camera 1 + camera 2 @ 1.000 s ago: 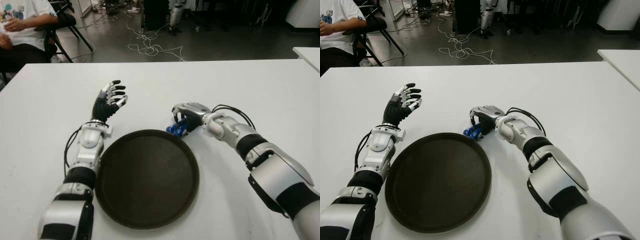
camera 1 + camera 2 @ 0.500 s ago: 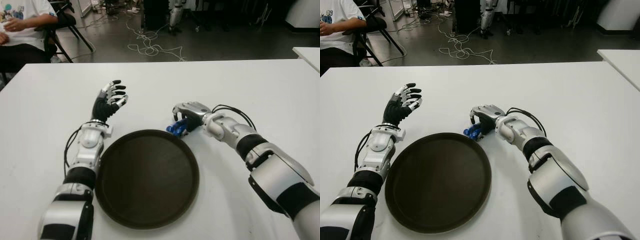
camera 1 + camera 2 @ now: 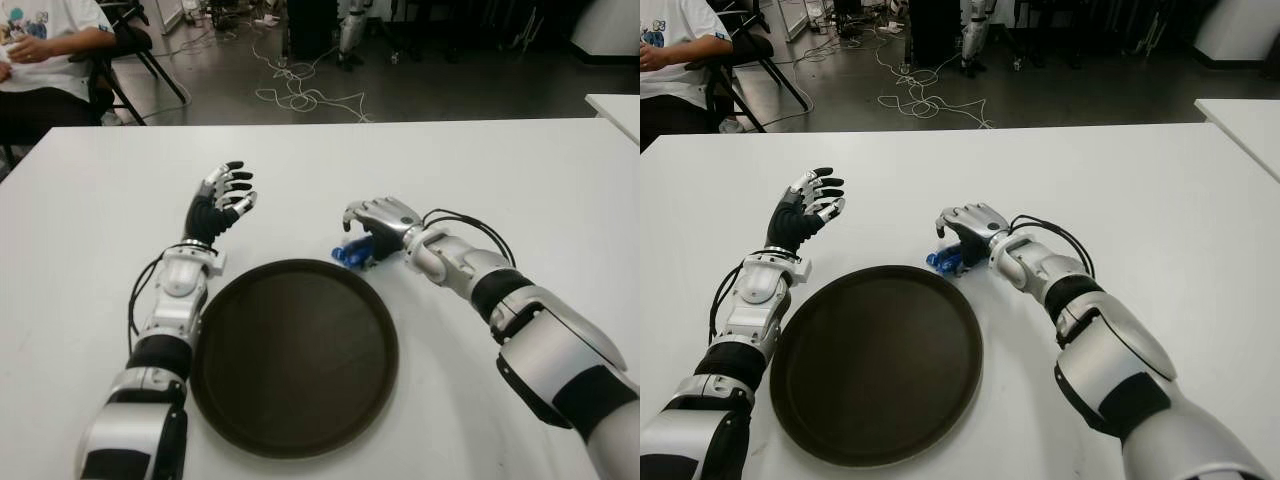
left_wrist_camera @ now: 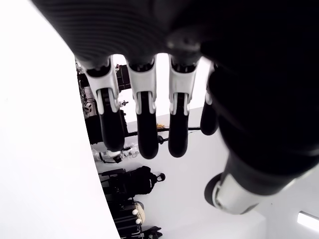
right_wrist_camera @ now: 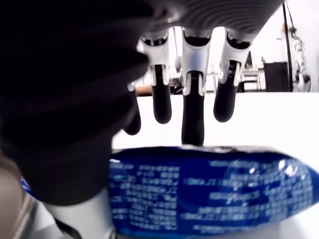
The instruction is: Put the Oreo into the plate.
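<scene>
Right hand (image 3: 375, 228) sits over the blue Oreo pack (image 3: 350, 254), palm down, fingers (image 5: 193, 112) extended past the pack's far edge, not curled round it — looks unclenched, no real grip yet, one fingertip about touching the wrapper. Pack lies on the white table (image 3: 500, 170) under the palm, thumb alongside it, just beside the far rim of the dark round plate (image 3: 220, 420), not in it. Probably posed for a top grasp, or a drag toward the plate. Left hand (image 3: 220, 200) idle, fingers spread, raised beyond the plate's left side, holding nothing.
</scene>
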Robot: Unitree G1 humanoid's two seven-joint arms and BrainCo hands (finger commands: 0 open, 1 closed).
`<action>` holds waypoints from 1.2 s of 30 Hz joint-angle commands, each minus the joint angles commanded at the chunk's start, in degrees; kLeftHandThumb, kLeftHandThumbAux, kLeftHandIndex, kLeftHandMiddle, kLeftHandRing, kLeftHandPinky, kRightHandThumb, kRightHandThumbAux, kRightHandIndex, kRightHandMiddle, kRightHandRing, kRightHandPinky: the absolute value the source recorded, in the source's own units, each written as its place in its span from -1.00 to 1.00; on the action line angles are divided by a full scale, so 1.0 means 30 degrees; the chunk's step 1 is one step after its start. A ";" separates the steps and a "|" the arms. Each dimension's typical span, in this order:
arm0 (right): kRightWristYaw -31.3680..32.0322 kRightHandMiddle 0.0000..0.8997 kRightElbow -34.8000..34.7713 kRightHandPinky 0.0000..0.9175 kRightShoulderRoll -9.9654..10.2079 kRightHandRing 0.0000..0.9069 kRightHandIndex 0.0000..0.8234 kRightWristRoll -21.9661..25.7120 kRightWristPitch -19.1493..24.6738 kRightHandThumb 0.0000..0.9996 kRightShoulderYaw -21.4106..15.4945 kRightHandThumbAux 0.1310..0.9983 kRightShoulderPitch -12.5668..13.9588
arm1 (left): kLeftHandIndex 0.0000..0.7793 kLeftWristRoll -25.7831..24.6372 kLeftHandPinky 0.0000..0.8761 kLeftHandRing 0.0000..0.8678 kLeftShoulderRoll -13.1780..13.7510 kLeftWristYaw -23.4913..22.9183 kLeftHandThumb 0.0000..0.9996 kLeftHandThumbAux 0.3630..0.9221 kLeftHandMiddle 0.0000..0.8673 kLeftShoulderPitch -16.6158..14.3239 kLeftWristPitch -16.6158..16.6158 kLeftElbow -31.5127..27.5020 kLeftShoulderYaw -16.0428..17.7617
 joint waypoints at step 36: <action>0.0177 0.43 -0.0086 0.37 -0.0341 0.44 0.26 -0.0021 -0.0065 -0.94 -0.0371 0.79 -0.0385 | -0.50 -0.0030 -0.33 -0.38 -0.0080 0.0160 -0.50 0.34 -0.36 0.0006 -0.0033 0.0031 0.0044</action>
